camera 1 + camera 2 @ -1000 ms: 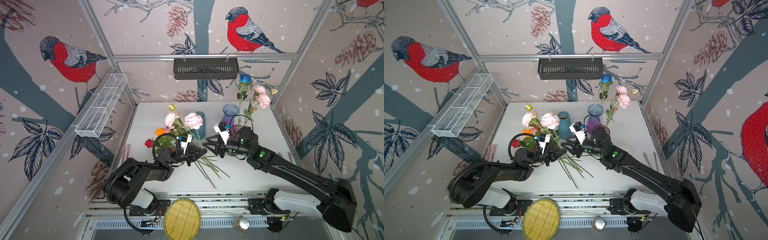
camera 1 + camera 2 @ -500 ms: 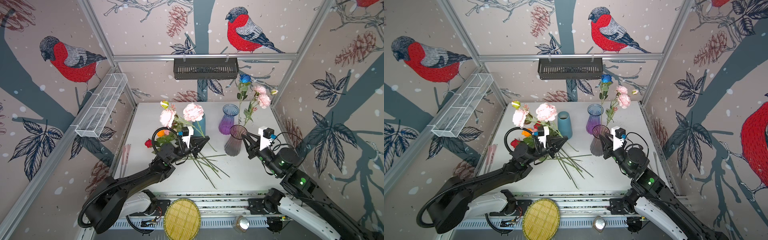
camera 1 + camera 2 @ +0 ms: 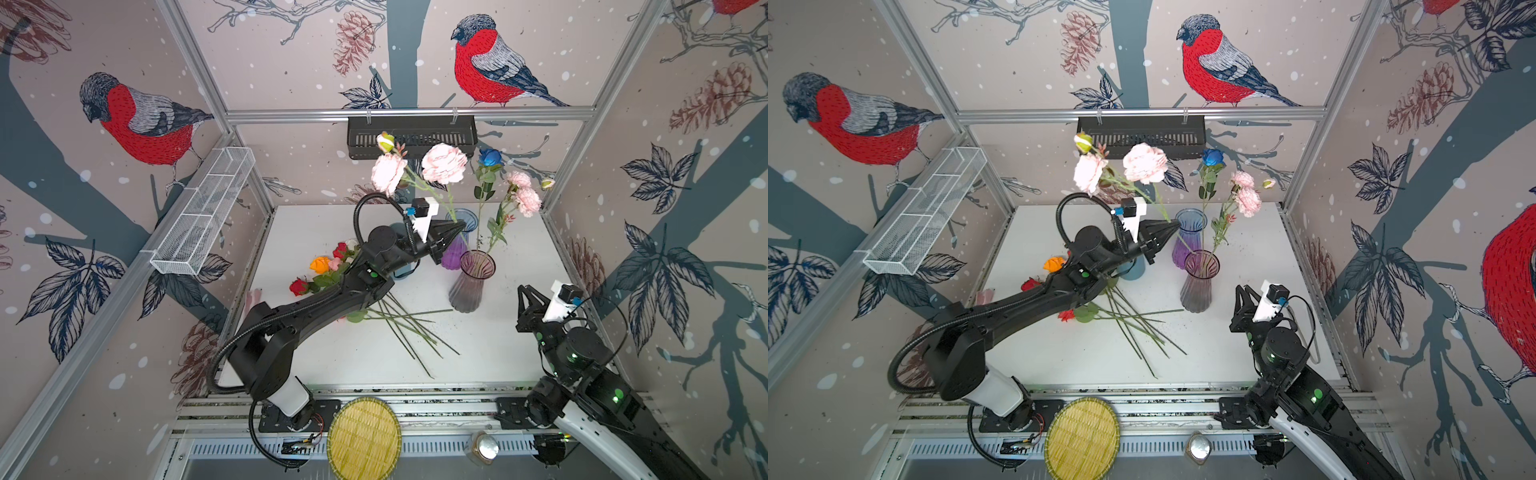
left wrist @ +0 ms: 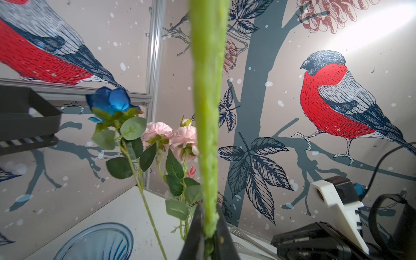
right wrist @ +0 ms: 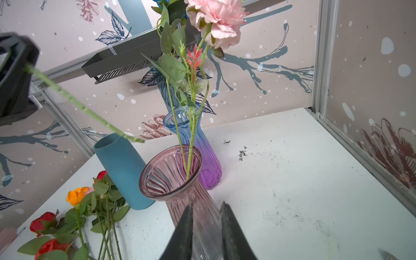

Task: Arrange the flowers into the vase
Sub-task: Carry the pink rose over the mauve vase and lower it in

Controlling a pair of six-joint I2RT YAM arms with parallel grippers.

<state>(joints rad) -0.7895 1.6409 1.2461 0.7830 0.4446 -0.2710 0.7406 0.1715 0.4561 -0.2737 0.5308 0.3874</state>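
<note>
Left gripper (image 3: 455, 227) clamped on the green stem of a pink flower spray (image 3: 444, 163), raised above and just behind the smoky-pink glass vase (image 3: 471, 286). That vase holds a blue rose (image 3: 490, 157) and pink flowers (image 3: 528, 199). Right gripper (image 3: 527, 296), beside the vase, empty, fingers narrowly apart; loose roses (image 3: 320, 264) lie on the white table (image 3: 498, 345) to the vase's other side.

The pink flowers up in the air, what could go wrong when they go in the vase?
The left tool grips the pink flowers low on the stem, so the heavy blooms may swing. The stem's end hangs beside the pink vase, not over its mouth, and could knock the rim and tip it. It might also tangle with the flowers already inside.
</note>
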